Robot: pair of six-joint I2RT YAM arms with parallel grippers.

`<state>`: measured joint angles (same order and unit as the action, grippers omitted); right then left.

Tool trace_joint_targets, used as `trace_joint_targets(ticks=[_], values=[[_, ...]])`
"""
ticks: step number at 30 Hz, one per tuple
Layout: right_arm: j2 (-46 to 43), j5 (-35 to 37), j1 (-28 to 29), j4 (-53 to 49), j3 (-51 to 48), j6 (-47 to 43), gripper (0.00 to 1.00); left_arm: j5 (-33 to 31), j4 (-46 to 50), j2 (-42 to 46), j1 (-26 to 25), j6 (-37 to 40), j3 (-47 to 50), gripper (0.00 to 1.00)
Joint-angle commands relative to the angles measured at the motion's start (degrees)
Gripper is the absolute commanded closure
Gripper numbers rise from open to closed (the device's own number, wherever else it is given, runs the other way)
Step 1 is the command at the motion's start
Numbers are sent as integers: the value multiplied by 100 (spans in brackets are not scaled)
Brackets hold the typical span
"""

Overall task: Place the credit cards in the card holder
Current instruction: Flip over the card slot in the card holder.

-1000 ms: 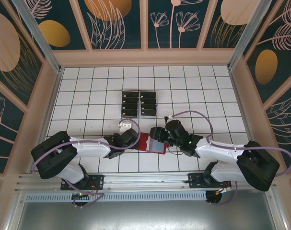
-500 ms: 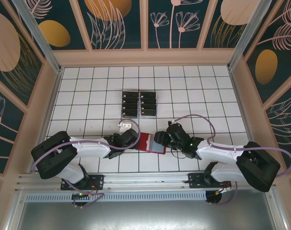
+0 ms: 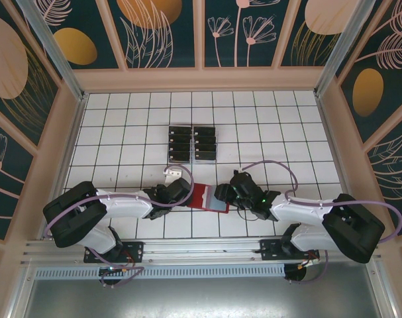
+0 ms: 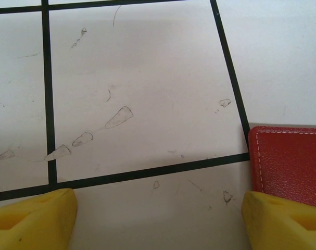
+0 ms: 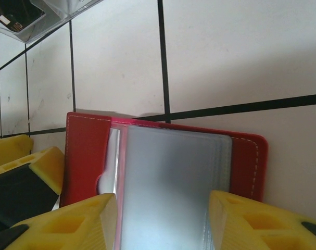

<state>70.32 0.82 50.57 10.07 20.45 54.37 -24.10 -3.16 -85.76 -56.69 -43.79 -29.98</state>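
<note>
The card holder (image 3: 202,196) is a red wallet lying open on the white grid, its greyish inner pockets (image 5: 168,182) facing up. My right gripper (image 3: 223,193) hangs over its right half, open, with the fingers (image 5: 69,221) on either side of the pocket stack and its midpoint (image 5: 163,224) above the pockets. My left gripper (image 3: 179,193) is open at the wallet's left edge. One of its fingers (image 4: 282,221) overlaps the wallet's red corner (image 4: 290,161), and bare table lies between the fingertips (image 4: 158,224). The black credit cards (image 3: 192,144) stand in a clear rack farther back.
The clear rack (image 5: 22,18) with a black card shows at the upper left in the right wrist view. Wooden side walls (image 3: 71,132) enclose the white grid table (image 3: 287,132). Both arms reach inward from the near edge; one of the left gripper's yellow fingers (image 5: 22,161) is at the wallet's left side.
My right gripper has shifted slightly toward the near edge and right over the wallet. The left arm and the wallet have stayed put.
</note>
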Motion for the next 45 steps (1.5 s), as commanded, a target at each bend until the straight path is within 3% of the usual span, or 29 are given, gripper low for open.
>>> trace_joint_targets(ticks=[1, 16, 37, 45], values=[[-12, 183, -49, 61, -93, 71, 51, 671, 171, -191, -114, -218, 182, 18], [580, -165, -51, 500, 264, -154, 52, 700, 79, -205, -108, -219, 222, 18], [438, -188, 206, 288, 716, -173, 53, 724, -64, -132, -109, -259, 343, 19], [1314, -433, 447, 721, 1190, -165, 53, 378, 244, 1008, -115, -876, 838, 19]])
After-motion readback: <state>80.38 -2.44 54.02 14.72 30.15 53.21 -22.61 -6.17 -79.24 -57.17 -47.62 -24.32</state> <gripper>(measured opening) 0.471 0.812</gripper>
